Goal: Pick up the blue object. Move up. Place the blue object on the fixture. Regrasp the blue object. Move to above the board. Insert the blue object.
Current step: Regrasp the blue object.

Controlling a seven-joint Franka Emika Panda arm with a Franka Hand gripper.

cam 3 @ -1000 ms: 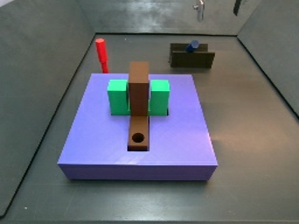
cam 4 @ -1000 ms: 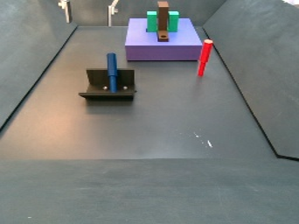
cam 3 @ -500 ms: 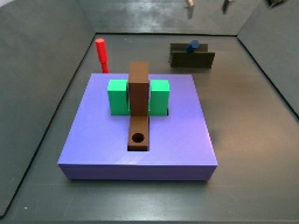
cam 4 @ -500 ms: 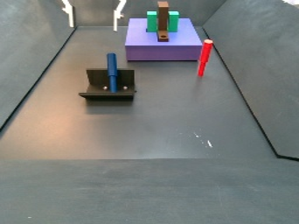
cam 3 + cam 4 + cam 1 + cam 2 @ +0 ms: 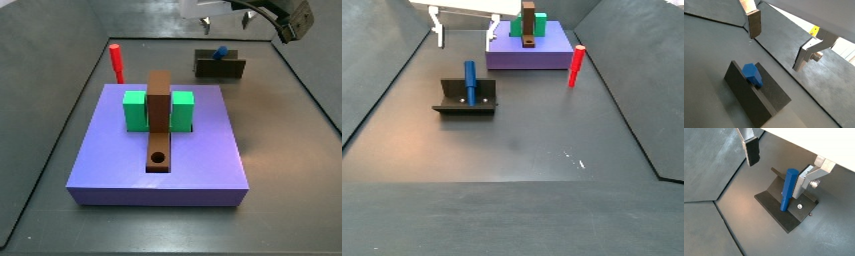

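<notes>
The blue object (image 5: 472,80) leans at a slant in the fixture (image 5: 465,104) on the dark floor, and only its top (image 5: 222,52) shows above the fixture (image 5: 221,68) in a side view. My gripper (image 5: 464,30) hangs open and empty in the air above and behind it, apart from it. In both wrist views the blue object (image 5: 787,190) (image 5: 751,75) rises from the fixture (image 5: 784,213) (image 5: 756,95) below the open gripper (image 5: 777,165) (image 5: 781,39), nearer one finger. The board (image 5: 201,165) (image 5: 509,58) lies some way off.
A red peg (image 5: 116,62) (image 5: 576,64) stands upright on the floor beside the board. On the board sit two green blocks (image 5: 135,110) and a long brown bar (image 5: 159,122) with a round hole. Grey walls enclose the floor.
The gripper has come down and further into both side views, closer to the fixture, still open. The blue object, red peg and board have not moved.
</notes>
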